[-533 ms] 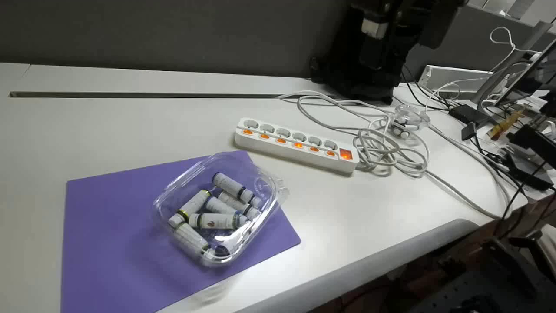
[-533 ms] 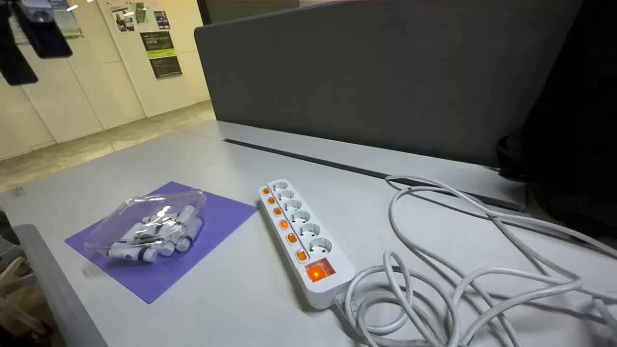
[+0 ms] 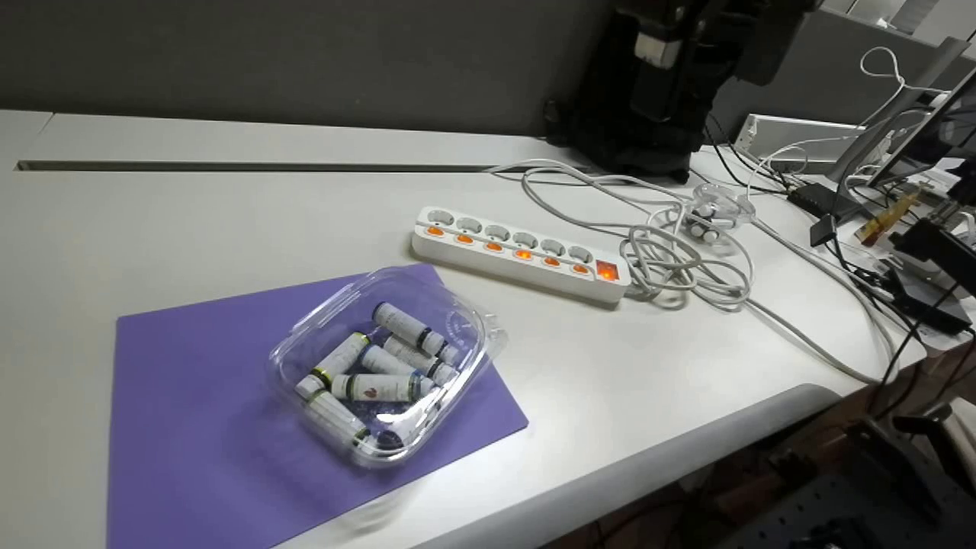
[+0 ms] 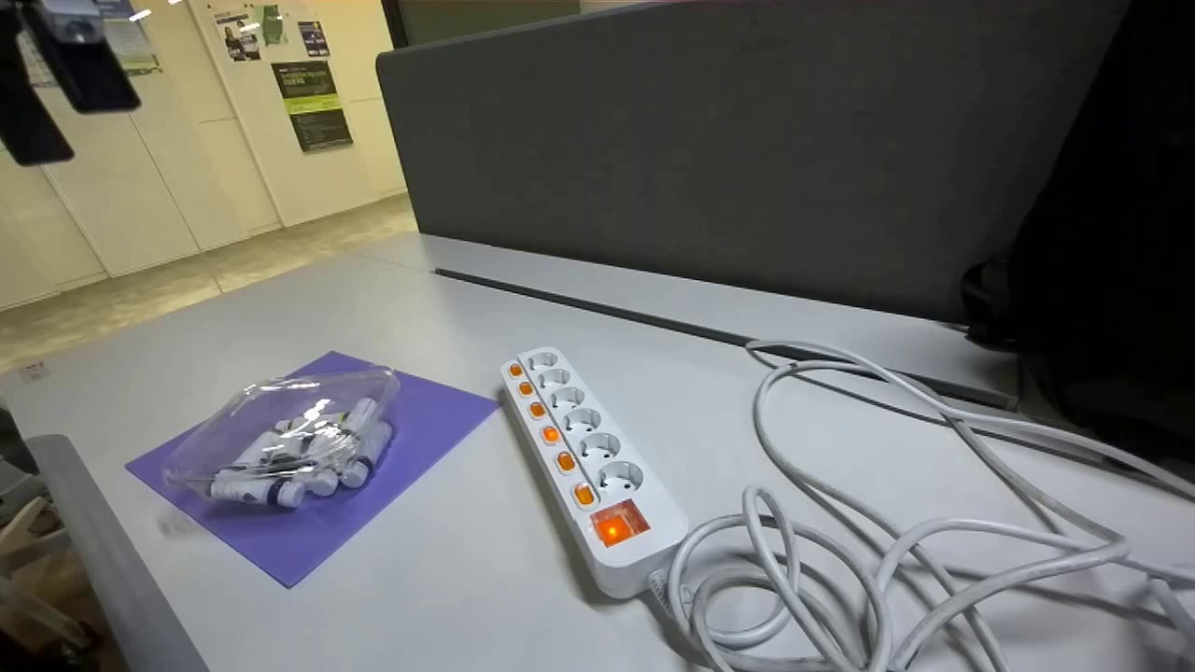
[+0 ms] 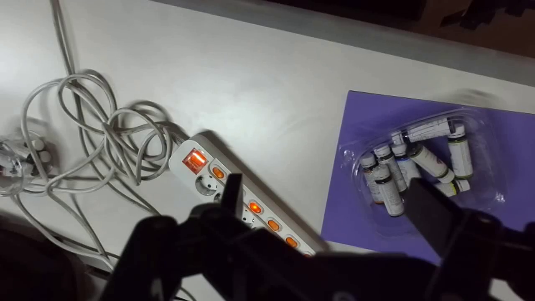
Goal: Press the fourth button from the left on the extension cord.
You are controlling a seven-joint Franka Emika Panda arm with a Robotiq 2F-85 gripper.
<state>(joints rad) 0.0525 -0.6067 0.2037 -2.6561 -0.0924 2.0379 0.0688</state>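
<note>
The fingers (image 5: 432,217) stand wide apart; in the wrist view, the lit fourth button (image 5: 255,207) appears between them, nearer to one, along the slanting power strip (image 5: 268,204).

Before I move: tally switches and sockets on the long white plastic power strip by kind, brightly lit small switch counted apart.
Brightly lit small orange switch, fourth from the cable-free end: 1
Dimmer small orange switches: 5
Large rectangular orange-red switch: 1
Round white sockets: 6
Total on the long white plastic power strip: 13
</note>
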